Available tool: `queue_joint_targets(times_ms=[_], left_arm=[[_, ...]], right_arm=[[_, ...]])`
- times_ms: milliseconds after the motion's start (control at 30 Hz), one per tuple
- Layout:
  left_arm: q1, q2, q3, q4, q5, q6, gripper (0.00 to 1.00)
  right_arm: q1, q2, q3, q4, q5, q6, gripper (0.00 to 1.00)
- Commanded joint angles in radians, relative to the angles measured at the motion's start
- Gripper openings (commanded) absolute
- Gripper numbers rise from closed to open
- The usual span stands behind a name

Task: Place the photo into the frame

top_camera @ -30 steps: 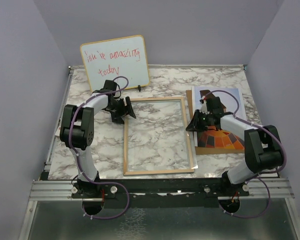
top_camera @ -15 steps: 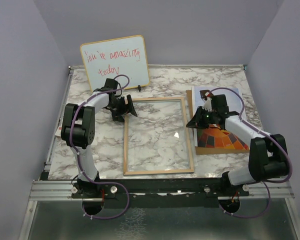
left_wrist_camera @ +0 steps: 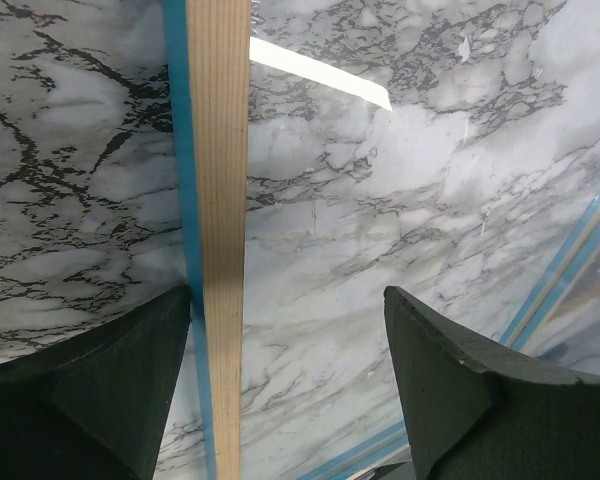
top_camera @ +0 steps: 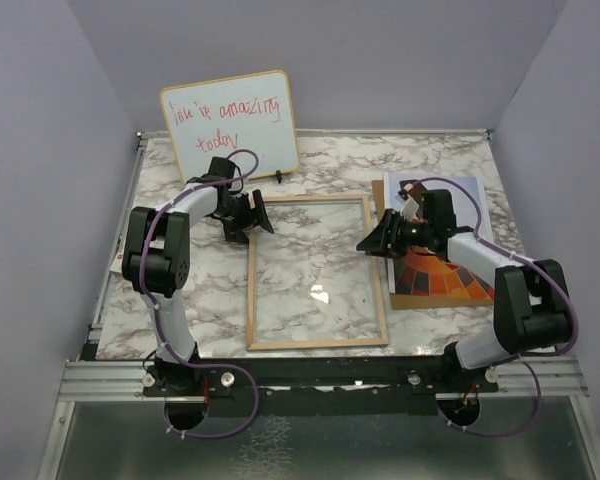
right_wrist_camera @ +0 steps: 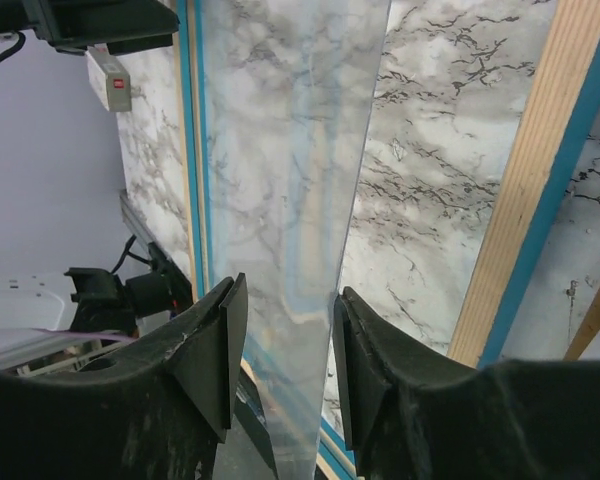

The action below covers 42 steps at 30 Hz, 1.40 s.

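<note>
Frame (top_camera: 251, 300) lies flat on the table (top_camera: 430, 160), wood face up. Left gripper (top_camera: 250, 216) sits at its far-left corner, jaws wide apart astride the rail. Right gripper (top_camera: 368, 245) is at the right rail, opening around the tilted pane (right_wrist_camera: 280, 150); the contact is hard to see. Photo (top_camera: 445, 275) lies just right of the frame, partly hidden under the right arm (top_camera: 475, 248).

A robot lab cell — plain lilac partition walls (top_camera: 40, 150) enclose a marble-patterned table (top_camera: 430, 160); aluminium rail (top_camera: 100, 382) behind the left gripper (top_camera: 255, 218).
</note>
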Motion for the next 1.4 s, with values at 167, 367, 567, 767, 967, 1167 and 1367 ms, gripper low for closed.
queue_joint_targets(times_ms=[167, 367, 567, 767, 967, 1167, 1367], left_arm=[[-0.005, 0.042, -0.044, 0.051, 0.003, 0.004, 0.80], [-0.005, 0.037, -0.062, 0.063, 0.004, -0.006, 0.79], [-0.005, 0.030, -0.071, 0.075, 0.005, -0.019, 0.79], [-0.005, 0.014, -0.067, 0.077, -0.010, -0.023, 0.81], [0.010, -0.019, -0.047, 0.068, -0.043, -0.021, 0.87], [0.047, -0.081, -0.047, 0.064, -0.072, -0.023, 0.89], [0.072, -0.143, -0.081, 0.077, -0.122, -0.032, 0.81]], right_arm=[[-0.001, 0.074, -0.051, 0.158, -0.143, 0.056, 0.51], [0.011, 0.090, -0.078, 0.301, -0.188, 0.169, 0.59], [0.049, 0.132, -0.050, 0.306, -0.172, 0.174, 0.52], [0.062, 0.139, -0.041, 0.290, -0.112, 0.173, 0.18], [0.062, 0.144, -0.010, 0.215, -0.090, 0.129, 0.01], [0.062, 0.163, -0.006, 0.220, -0.126, 0.119, 0.01], [0.062, 0.132, -0.037, 0.340, -0.211, 0.165, 0.01]])
